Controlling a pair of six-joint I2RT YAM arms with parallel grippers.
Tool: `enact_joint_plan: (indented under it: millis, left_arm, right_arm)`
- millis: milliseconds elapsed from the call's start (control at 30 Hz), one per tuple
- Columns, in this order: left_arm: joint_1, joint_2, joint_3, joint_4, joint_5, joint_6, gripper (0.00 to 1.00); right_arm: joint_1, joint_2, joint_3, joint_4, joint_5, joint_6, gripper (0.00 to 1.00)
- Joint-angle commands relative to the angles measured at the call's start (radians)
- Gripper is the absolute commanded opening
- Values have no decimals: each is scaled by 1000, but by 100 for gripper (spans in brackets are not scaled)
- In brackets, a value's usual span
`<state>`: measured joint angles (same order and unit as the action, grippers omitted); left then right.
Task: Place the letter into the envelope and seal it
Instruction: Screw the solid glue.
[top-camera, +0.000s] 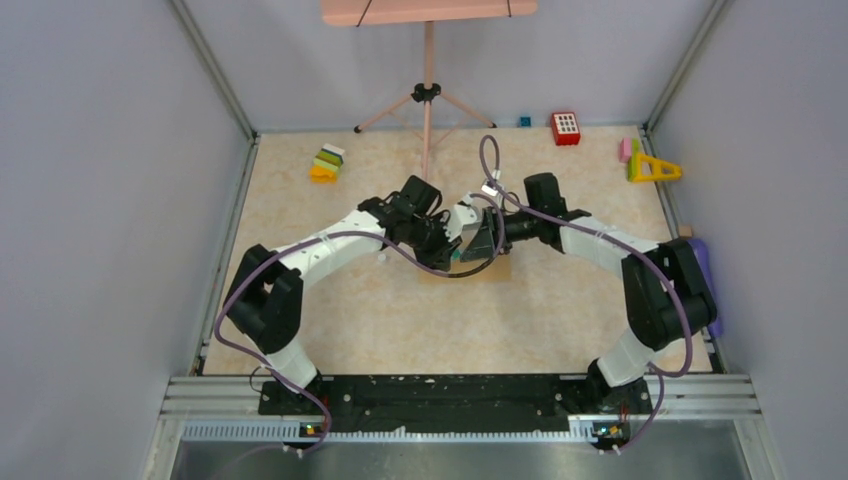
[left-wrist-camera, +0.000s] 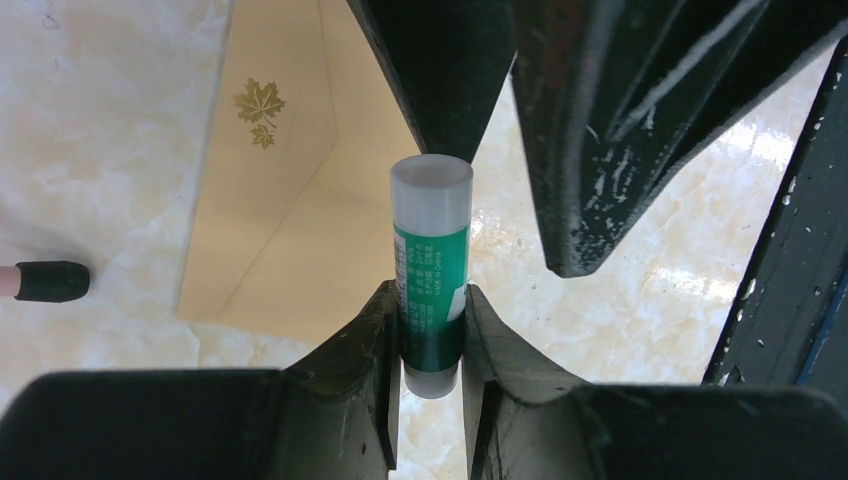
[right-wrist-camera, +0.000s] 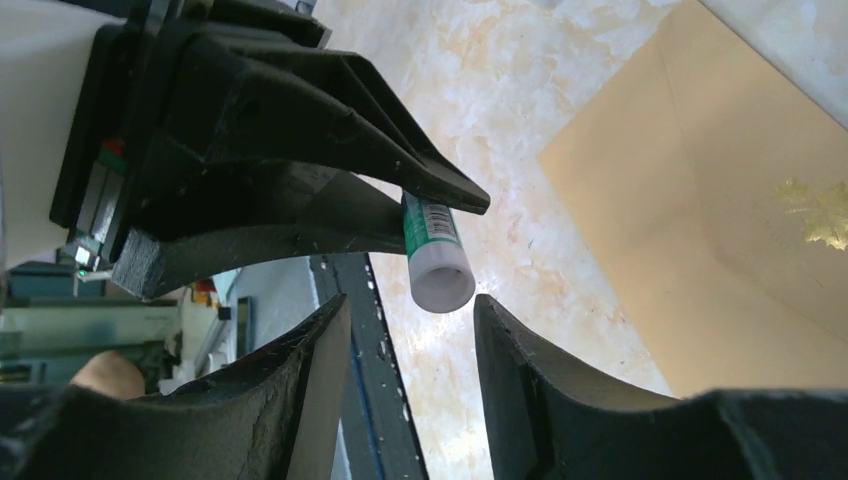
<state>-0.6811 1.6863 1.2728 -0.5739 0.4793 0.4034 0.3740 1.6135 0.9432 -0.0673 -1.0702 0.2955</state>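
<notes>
Left wrist view, nearest the lens at six o'clock: the left gripper (left-wrist-camera: 431, 290) is closed narrowly on a glue stick (left-wrist-camera: 432, 250). The stick is clamped by the lower part of its green-labelled body, and its frosted white cap is pointed toward twelve o'clock. Just beyond the cap, the right gripper (left-wrist-camera: 505, 213) is reached in from twelve o'clock with its fingers spread. One fingertip (left-wrist-camera: 440, 120) is set at the end of the cap, though contact cannot be told. The other finger is kept apart at two o'clock of the stick, and nothing is clamped. In the right wrist view the cap is seen just above the gap between those two fingers, a gap about twice as wide as the cap itself. Farther down, the envelope (left-wrist-camera: 270, 220) is laid flat on the marbled table (left-wrist-camera: 90, 150) at ten o'clock of the stick. Its triangular flap is folded over its face, and a gold leaf mark (left-wrist-camera: 259, 110) is printed on the flap. Whether the flap is stuck down cannot be told. At nine o'clock a black-capped pink leg (left-wrist-camera: 45, 281) is seen at the frame edge. In the top external view both arms are brought together over the middle of the table, and only a brown strip of the envelope is shown beneath them at six o'clock of the grippers. Along the far edge, a pink tripod (top-camera: 427, 95) is stood at twelve o'clock. A stack of coloured blocks (top-camera: 327, 163) is placed at eleven o'clock, a red block (top-camera: 566, 128) at one o'clock and a yellow triangle (top-camera: 655, 168) at two o'clock.
</notes>
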Motion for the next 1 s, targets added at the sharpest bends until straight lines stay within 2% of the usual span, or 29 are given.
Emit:
enact_joint_plan:
  millis: [0, 400, 633, 800, 967]
  left_arm:
    - [-13, -39, -8, 42, -25, 7, 0]
    - [-35, -34, -8, 36, -43, 23, 0]
    - [-38, -31, -8, 31, -36, 28, 0]
    - [-38, -22, 8, -19, 85, 50, 0]
    - [-34, 1, 46, -117, 261, 100, 0]
  right_arm:
    - [-18, 22, 48, 36, -20, 44, 47]
    - [-25, 45, 54, 47, -25, 62, 38]
    - [-25, 45, 61, 21, -43, 24, 25]
    - [-25, 22, 74, -60, -87, -151, 22]
    - [-24, -49, 48, -107, -150, -419, 22]
